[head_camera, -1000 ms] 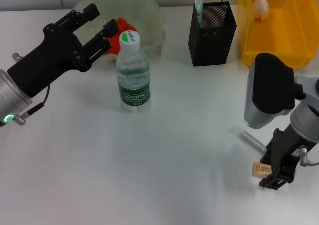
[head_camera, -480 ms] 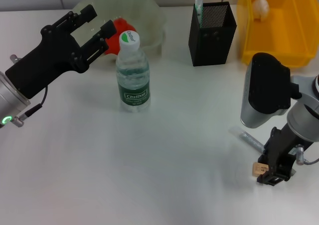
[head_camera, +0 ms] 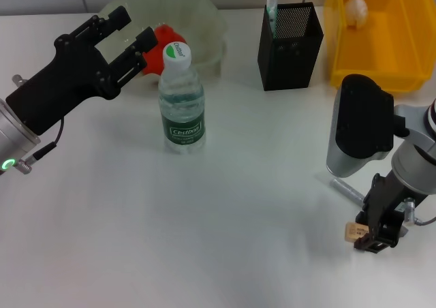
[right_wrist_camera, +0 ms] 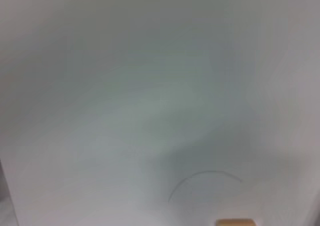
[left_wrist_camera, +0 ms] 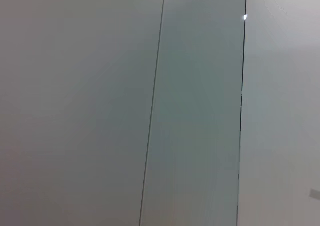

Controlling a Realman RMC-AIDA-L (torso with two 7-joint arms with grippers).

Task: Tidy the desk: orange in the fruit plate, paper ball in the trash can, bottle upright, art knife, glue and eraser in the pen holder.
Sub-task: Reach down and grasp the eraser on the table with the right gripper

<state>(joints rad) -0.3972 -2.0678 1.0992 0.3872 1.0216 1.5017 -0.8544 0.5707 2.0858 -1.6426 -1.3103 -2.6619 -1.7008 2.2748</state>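
Note:
The water bottle [head_camera: 182, 103] stands upright with a white-green cap. Just left of it, my left gripper [head_camera: 136, 30] is open and empty, raised in front of the translucent fruit plate [head_camera: 204, 11], which holds the orange [head_camera: 167, 34]. My right gripper [head_camera: 376, 238] is low over the table at the front right, against the tan eraser [head_camera: 352, 232], whose edge also shows in the right wrist view [right_wrist_camera: 235, 222]. The grey art knife [head_camera: 347, 189] lies partly under that arm. The black mesh pen holder [head_camera: 293, 49] holds a white-green glue stick [head_camera: 272, 11]. The paper ball [head_camera: 355, 9] lies in the yellow trash can [head_camera: 402, 56].
The white table [head_camera: 238, 206] stretches between the bottle and my right arm. The pen holder and yellow trash can stand close together at the back right. The left wrist view shows only grey wall panels.
My right arm has shifted slightly left and settled closer over the eraser, hiding more of it and the art knife. My left gripper has stayed in place beside the bottle.

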